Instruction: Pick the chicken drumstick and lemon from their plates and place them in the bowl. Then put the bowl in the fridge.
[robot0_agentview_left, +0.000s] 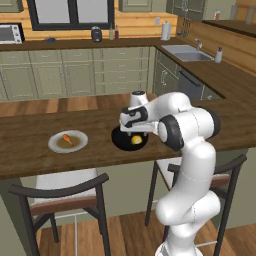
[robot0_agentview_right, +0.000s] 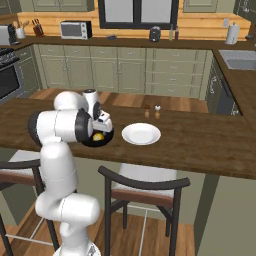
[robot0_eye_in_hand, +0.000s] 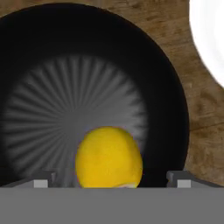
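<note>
Yellow fills the low middle of my hand view: the lemon (robot0_eye_in_hand: 109, 156) lies inside the black bowl (robot0_eye_in_hand: 39, 57), on its ribbed floor, toward the near wall. My hand (robot0_eye_in_hand: 109, 183) hangs just above the bowl with its fingers (robot0_eye_in_hand: 41, 180) spread wide apart, one on each side of the lemon and clear of it, gripping nothing. From the left base view the bowl (robot0_agentview_left: 119, 141) sits on the brown wooden table (robot0_agentview_left: 30, 160), the lemon (robot0_agentview_left: 136, 140) showing under my hand (robot0_agentview_left: 134, 131). Left of the bowl, well apart from it, stands the grey-rimmed plate (robot0_agentview_left: 55, 146) with the drumstick (robot0_agentview_left: 67, 139) lying on its brownish centre. In the right base view the white plate (robot0_agentview_right: 141, 134) sits just beside the bowl (robot0_agentview_right: 102, 142) on its right, bare, and the lemon (robot0_agentview_right: 98, 136) peeks out beneath my arm. Two small shakers (robot0_agentview_right: 152, 111) stand farther back on the table, behind the white plate.
</note>
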